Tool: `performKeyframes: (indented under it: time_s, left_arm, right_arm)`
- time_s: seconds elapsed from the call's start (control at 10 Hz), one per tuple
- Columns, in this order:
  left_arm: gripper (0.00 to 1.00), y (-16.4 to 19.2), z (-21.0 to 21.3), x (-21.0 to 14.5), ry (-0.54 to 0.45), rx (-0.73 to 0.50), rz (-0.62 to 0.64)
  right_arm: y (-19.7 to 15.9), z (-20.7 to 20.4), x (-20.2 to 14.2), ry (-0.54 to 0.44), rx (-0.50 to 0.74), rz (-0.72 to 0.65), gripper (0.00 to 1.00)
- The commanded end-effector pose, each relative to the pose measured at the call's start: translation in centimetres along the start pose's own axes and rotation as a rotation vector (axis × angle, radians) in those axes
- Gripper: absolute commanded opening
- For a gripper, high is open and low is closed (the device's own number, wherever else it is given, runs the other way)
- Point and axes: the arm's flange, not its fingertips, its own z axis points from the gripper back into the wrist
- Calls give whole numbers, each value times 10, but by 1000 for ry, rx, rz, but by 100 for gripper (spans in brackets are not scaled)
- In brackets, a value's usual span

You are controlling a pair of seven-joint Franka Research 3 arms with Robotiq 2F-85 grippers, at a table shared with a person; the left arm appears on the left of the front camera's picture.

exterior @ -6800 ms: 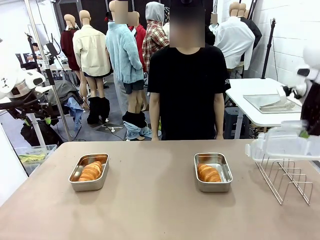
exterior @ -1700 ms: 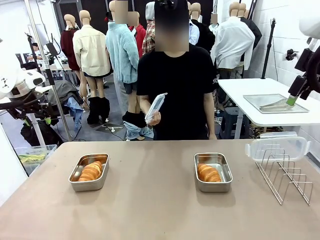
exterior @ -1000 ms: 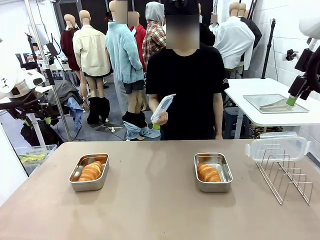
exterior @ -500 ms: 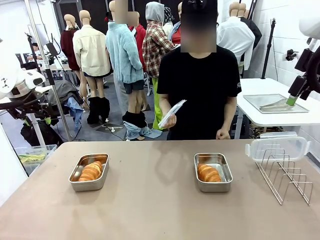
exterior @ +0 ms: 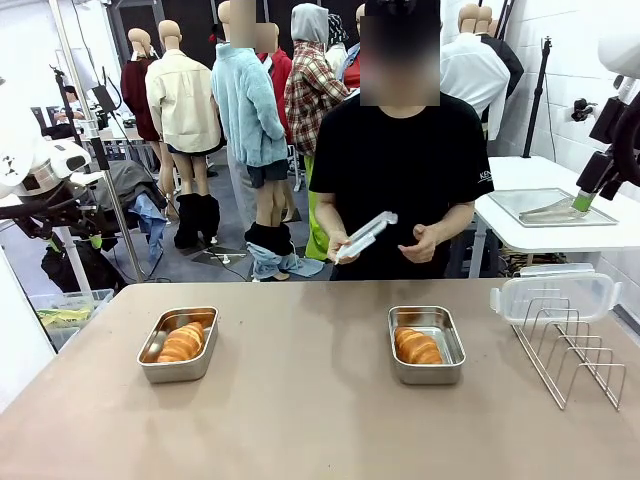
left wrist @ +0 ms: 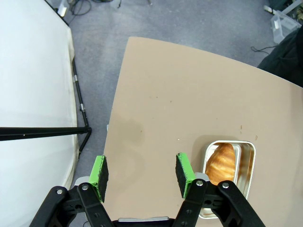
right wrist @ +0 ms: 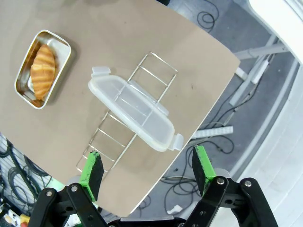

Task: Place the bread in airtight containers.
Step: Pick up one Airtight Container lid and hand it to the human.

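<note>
Two steel tins stand on the tan table, each holding one golden ridged roll: the left tin (exterior: 178,343) with its bread (exterior: 181,342), and the right tin (exterior: 426,343) with its bread (exterior: 417,346). The person across the table holds a clear lid (exterior: 364,236) in one hand. A second clear lid (exterior: 556,294) rests on top of the wire rack (exterior: 570,350). My left gripper (left wrist: 142,175) hangs open high above the table beside the left tin (left wrist: 229,176). High over the rack and lid (right wrist: 135,109), my right gripper (right wrist: 147,169) is open; the right tin (right wrist: 42,68) lies farther off.
A white side table with a flat steel tray (exterior: 550,206) stands at the far right, behind the main table. My right arm's green-padded finger (exterior: 584,201) shows at the upper right edge of the front view.
The person took a clear lid from my right gripper and has shifted to the right, lowering the lid toward both hands. My right arm rose away from the rack. The tins have not moved.
</note>
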Motion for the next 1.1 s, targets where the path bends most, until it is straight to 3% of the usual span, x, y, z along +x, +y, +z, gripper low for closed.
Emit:
performKeyframes:
  time_s: [0.0,1.0]
  left_arm:
    - [75,0,2,0,-4,1,0]
    - [75,0,2,0,-4,1,0]
  right_arm:
    - [-1,1,4,11,7,-16,93]
    - [-1,1,4,11,7,-16,93]
